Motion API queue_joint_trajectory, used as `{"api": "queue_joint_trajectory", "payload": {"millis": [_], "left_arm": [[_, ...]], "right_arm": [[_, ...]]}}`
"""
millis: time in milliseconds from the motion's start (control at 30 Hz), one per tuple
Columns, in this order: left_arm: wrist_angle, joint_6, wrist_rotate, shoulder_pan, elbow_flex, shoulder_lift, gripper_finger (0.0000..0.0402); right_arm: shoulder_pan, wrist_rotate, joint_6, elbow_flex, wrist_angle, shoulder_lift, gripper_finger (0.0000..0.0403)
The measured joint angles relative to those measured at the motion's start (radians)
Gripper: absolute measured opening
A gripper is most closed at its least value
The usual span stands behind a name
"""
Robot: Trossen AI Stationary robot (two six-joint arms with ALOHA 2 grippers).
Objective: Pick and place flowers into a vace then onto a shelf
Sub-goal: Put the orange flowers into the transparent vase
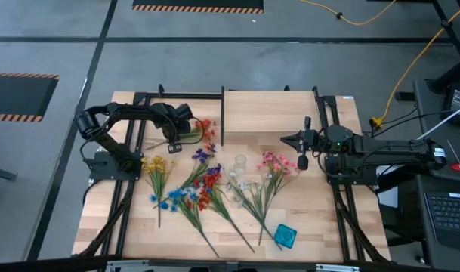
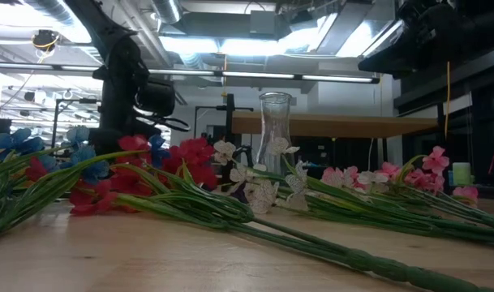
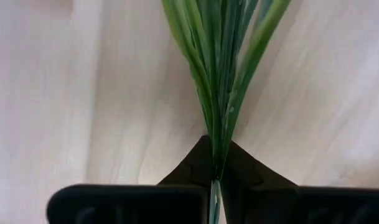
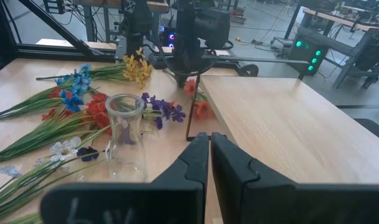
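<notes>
Many flower sprays point(image 1: 203, 189) lie fanned across the table's middle, with yellow, purple, red, blue, white and pink blooms. A clear glass vase point(image 1: 239, 162) point(image 4: 126, 140) stands upright among them, with no stems in it. The pale wood shelf point(image 1: 267, 113) point(image 4: 270, 124) stands on black posts at the table's far middle. My left gripper point(image 1: 178, 136) point(image 3: 215, 180) is left of the shelf, shut on an orange-red spray point(image 1: 204, 126). My right gripper point(image 1: 285, 140) point(image 4: 209, 149) hovers shut over the shelf's near edge, pointing toward the table's left. My left gripper pinches the orange-red spray's green stem bundle point(image 3: 219, 146) between its two fingers, coming from above and pointing down. The leaves fan out beyond the fingertips. Its blooms point(image 4: 200, 109) sit low beside the shelf's left edge; whether they rest on the table I cannot tell.
A small teal square thing point(image 1: 285, 236) lies near the table's near right. Black frame rails run along the left and right sides of the table point(image 1: 101, 227). Bare wood shows at the near left corner and on the shelf top.
</notes>
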Motion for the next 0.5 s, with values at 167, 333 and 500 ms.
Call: {"api": "queue_joint_trajectory", "payload": {"millis": [167, 333, 500], "left_arm": [[-0.037, -0.013, -0.006, 0.047, 0.001, -0.103, 0.0006], [-0.035, -0.021, -0.004, 0.095, 0.001, -0.215, 0.0006], [-0.030, -0.011, 0.006, 0.128, 0.001, -0.338, 0.0006]], "right_arm": [[0.000, 0.000, 0.001, 0.000, 0.000, 0.000, 0.0023], [0.000, 0.000, 0.000, 0.000, 0.001, 0.000, 0.0023], [0.000, 0.000, -0.001, 0.000, 0.001, 0.000, 0.0023]]}}
